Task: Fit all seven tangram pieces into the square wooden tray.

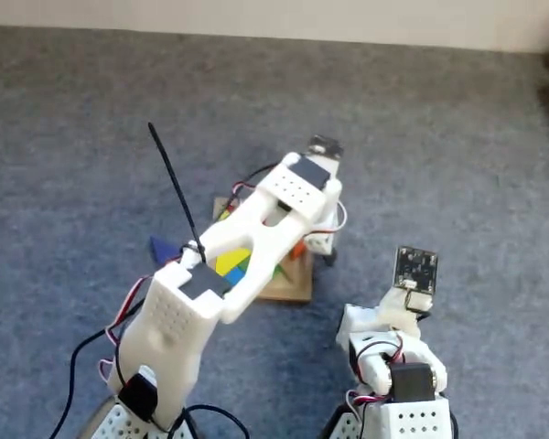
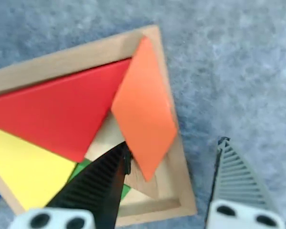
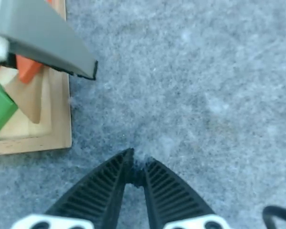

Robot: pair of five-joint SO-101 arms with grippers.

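Observation:
The square wooden tray [image 2: 178, 167] holds a red triangle [image 2: 57, 119], a yellow triangle [image 2: 24, 167] and a green piece [image 2: 81, 169]. An orange parallelogram [image 2: 145, 114] lies tilted, with one corner over the tray's rim. My left gripper [image 2: 174, 144] hangs open above that rim, its black finger [image 2: 100, 183] inside the tray and its grey finger [image 2: 233, 176] over the carpet. A blue piece [image 1: 163, 249] lies on the carpet beside the tray. My right gripper [image 3: 139, 160] is shut and holds nothing, low over the carpet beside the tray's corner [image 3: 57, 138].
Grey carpet [image 1: 457, 155] surrounds the tray. The left arm [image 1: 247, 247] stretches across the tray and covers most of it in the high view. The right arm [image 1: 398, 366] sits folded at the near right.

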